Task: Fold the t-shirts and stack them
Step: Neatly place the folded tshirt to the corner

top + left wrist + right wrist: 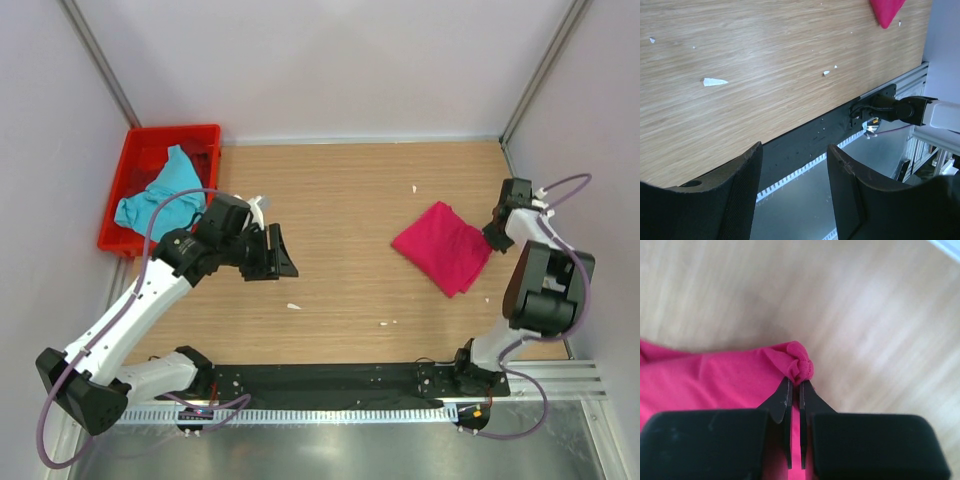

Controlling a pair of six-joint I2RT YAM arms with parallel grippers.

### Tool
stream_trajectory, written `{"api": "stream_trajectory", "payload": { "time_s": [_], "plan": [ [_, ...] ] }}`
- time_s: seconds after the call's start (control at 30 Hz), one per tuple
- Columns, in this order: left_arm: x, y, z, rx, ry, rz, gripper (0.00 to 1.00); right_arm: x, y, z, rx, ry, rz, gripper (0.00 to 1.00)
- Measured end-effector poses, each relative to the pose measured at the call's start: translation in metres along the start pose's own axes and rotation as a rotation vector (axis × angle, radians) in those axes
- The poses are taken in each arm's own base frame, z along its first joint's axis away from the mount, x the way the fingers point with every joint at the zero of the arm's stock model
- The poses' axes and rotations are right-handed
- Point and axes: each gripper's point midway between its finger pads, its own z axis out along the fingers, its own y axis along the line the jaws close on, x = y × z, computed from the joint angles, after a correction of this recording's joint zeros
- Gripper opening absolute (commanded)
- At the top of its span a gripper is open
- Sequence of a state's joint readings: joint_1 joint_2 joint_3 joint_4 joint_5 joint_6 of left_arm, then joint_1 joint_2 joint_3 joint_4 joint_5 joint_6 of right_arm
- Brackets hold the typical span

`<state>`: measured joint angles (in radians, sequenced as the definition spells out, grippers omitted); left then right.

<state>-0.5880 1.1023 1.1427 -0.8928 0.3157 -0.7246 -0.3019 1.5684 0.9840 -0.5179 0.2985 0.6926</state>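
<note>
One t-shirt [160,195] lies in the crate [170,130] at far left, the other t-shirt [440,247] on the table [350,200] at right

Matt soft cloth of pink t-shirt [443,247] and turquoise t-shirt [160,195], smooth wood-grain table [340,200], red plastic crate [180,133].

You're seeing the magenta-pink t-shirt [443,246] lying folded on the right of the tabletop [340,200], one corner bunching, while the turquoise-blue t-shirt [160,196] is sitting crumpled in the red crate [170,133].
</note>
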Motion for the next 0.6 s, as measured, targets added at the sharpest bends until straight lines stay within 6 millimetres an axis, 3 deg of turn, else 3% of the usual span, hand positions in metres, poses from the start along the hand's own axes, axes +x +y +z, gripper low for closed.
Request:
{"api": "stream_trajectory", "payload": {
  "time_s": [0.37, 0.6],
  "plan": [
    [0.008, 0.015, 0.011, -0.044, 0.020, -0.029, 0.53, -0.125, 0.116, 0.078, -0.067, -0.197, -0.234, 0.01],
    [0.017, 0.031, 0.032, -0.088, 0.060, -0.082, 0.51, -0.165, 0.163, 0.116, -0.132, -0.312, -0.348, 0.01]
  ]
}}
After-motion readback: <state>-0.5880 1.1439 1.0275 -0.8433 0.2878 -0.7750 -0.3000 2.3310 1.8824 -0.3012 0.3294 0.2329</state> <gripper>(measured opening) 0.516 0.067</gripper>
